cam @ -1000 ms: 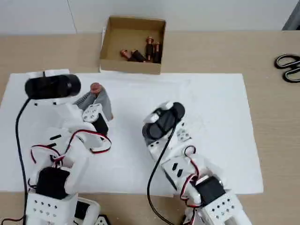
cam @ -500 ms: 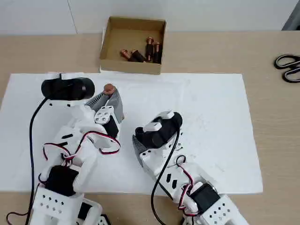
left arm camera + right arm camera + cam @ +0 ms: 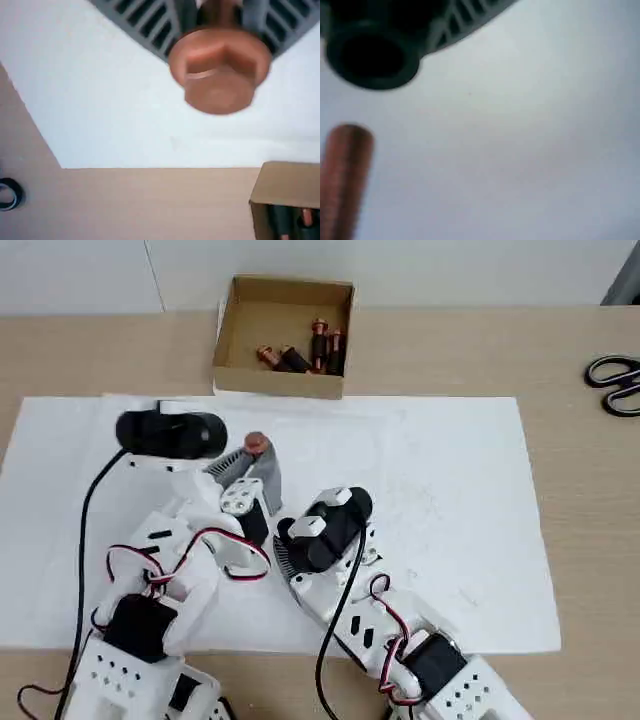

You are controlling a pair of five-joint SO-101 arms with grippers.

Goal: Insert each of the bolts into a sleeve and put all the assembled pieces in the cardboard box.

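L gripper [image 3: 256,456] w/ bolt [image 3: 256,444]; R gripper [image 3: 287,553] w/ sleeve [image 3: 370,57], both over white sheet [image 3: 450,490].

L jaws clamped on copper bolt shank, hex head [image 3: 219,70] pointing far, toward cardboard box [image 3: 283,286]. R jaws clamped on black sleeve, bore open. Threaded bolt end [image 3: 342,180] sits near sleeve mouth, apart from it. Box lies beyond sheet's far edge w/ assembled pieces [image 3: 300,353] inside. Scissors [image 3: 615,385] at far-right on table [image 3: 480,350].
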